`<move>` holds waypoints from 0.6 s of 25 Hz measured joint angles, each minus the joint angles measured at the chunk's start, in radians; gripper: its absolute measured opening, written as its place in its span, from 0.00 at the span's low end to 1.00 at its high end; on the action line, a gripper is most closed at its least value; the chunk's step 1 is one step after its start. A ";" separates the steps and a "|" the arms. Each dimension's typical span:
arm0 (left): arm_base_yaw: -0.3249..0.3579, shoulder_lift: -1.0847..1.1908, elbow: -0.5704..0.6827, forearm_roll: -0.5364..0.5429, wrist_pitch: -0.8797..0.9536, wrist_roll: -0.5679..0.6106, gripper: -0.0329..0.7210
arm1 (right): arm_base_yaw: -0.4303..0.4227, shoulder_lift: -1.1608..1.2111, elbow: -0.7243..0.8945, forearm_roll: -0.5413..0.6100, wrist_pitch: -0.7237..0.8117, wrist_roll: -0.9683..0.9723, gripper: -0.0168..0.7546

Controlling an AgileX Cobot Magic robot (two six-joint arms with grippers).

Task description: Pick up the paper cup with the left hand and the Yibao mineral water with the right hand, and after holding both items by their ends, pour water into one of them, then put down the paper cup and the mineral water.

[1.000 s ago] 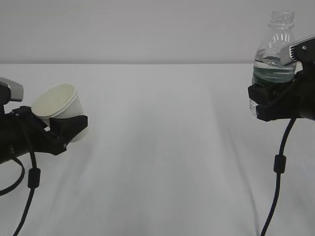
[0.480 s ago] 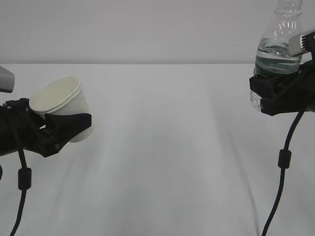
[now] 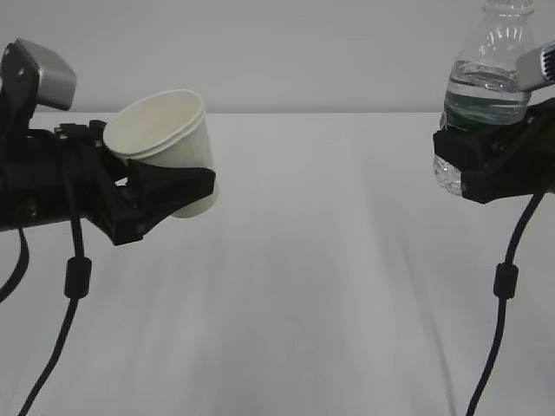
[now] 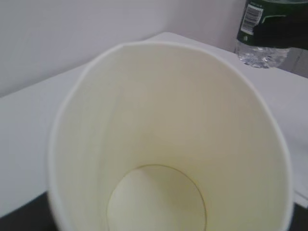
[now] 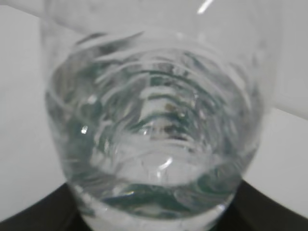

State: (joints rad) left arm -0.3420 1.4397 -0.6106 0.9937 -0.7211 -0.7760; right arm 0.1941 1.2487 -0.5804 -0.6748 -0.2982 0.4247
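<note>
1. Exterior view: our left hand [image 3: 165,195] has its tool clenched on the paper cup [image 3: 165,143], low on the cup wall, held clear above the bench [image 3: 329,286].
2. Cup axis tilted, mouth facing up and toward the camera side; left wrist view shows the cup [image 4: 163,144] dry and empty inside.
3. Our right hand [image 3: 486,169] has its tool grasping the Yibao mineral water [image 3: 486,95] around the lower body, bottle upright, neck up and cut off by the frame top.
4. Water [image 5: 154,144] sits in the lower part of the bottle.
5. Key relation: bottle lies well apart, to the right of the cup and a bit higher; we judge both must close toward the middle, then bottle neck tips left over the cup mouth.
</note>
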 joint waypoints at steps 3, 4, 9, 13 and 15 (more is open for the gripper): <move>-0.065 0.000 -0.052 0.013 0.055 0.000 0.68 | 0.000 0.000 -0.020 -0.091 0.000 0.078 0.55; -0.081 0.000 -0.066 0.016 0.062 -0.002 0.68 | 0.000 0.000 -0.029 -0.114 0.000 0.103 0.55; -0.143 0.000 -0.090 0.016 0.078 -0.004 0.68 | 0.000 -0.002 -0.058 -0.239 0.000 0.201 0.55; -0.199 0.000 -0.095 0.018 0.093 -0.004 0.68 | 0.000 -0.002 -0.081 -0.344 -0.002 0.283 0.55; -0.223 0.000 -0.095 0.021 0.101 -0.004 0.68 | 0.000 -0.002 -0.097 -0.404 -0.004 0.340 0.55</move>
State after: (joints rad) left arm -0.5649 1.4397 -0.7056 1.0143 -0.6204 -0.7796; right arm 0.1941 1.2466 -0.6779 -1.0785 -0.3024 0.7649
